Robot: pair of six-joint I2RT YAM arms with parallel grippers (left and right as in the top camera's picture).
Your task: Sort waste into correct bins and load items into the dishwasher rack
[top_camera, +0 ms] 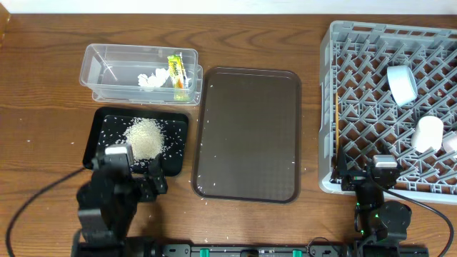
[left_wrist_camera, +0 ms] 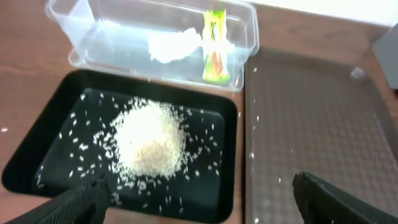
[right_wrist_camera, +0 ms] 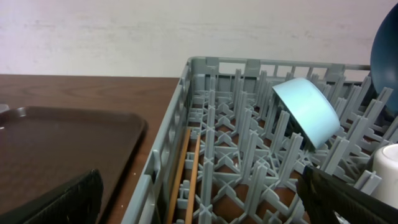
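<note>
The clear tub holds the white tissue and the green-and-yellow wrapper. The black tray holds a rice pile with loose grains around it. The grey rack holds the pale blue bowl, two white cups and the chopsticks along its left wall. The dark blue plate shows only at the right wrist view's edge. My left gripper is open and empty over the black tray's near edge. My right gripper is open and empty at the rack's near-left corner.
The brown serving tray lies between the black tray and the rack, with a few rice grains on it. Stray grains lie on the wooden table near the trays. The rack's near wall stands just behind my right gripper's fingers.
</note>
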